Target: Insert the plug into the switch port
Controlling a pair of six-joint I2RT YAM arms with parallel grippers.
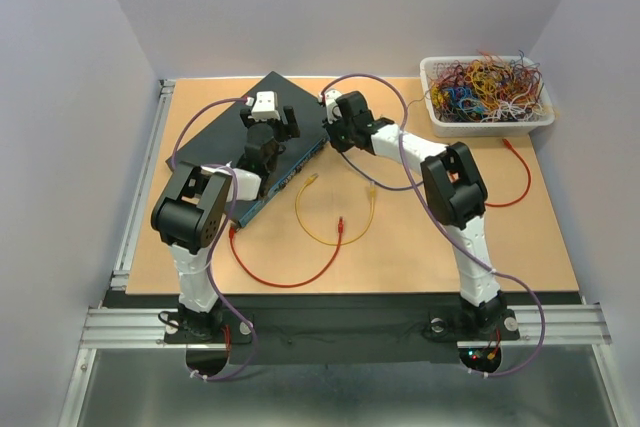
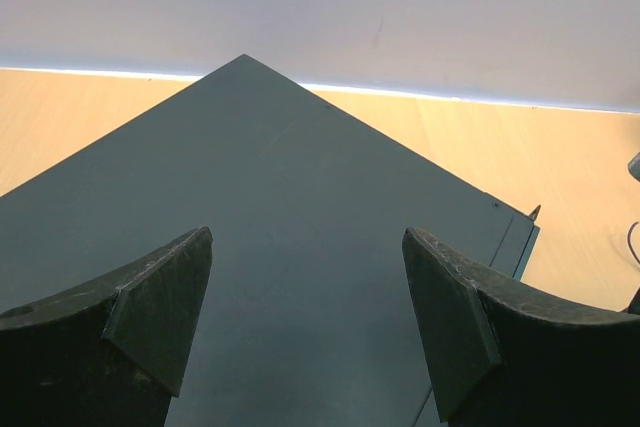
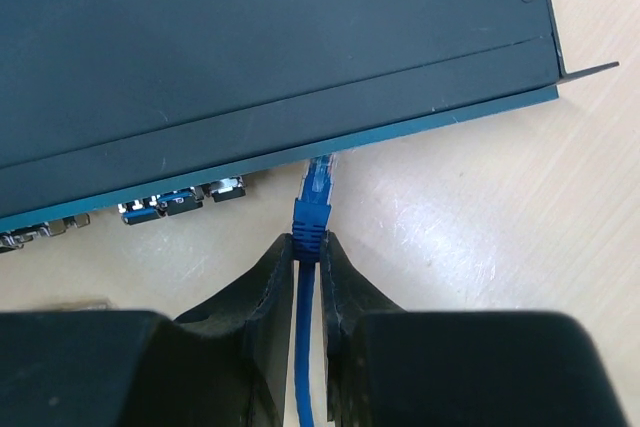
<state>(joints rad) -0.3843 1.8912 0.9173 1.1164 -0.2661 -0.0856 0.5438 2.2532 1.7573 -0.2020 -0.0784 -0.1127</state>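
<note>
The switch is a flat dark teal box [image 1: 245, 132] lying at an angle on the table. Its narrow front face carries a row of small sockets [image 3: 170, 202]. My right gripper [image 3: 308, 245] is shut on the boot of a blue plug [image 3: 318, 192]. The plug's clear tip points at the front face just right of the visible sockets, and the overhanging lid hides whether it sits inside a switch port. From above, the right gripper [image 1: 328, 132] is at the box's right front end. My left gripper [image 2: 307, 277] stands open over the box lid [image 2: 300, 197] with nothing between its fingers.
A white mesh basket [image 1: 487, 97] of coloured wires stands at the back right. A yellow cable [image 1: 335, 212] and a red cable [image 1: 285, 272] lie loose in front of the box. Another red cable [image 1: 515, 182] curves at the right.
</note>
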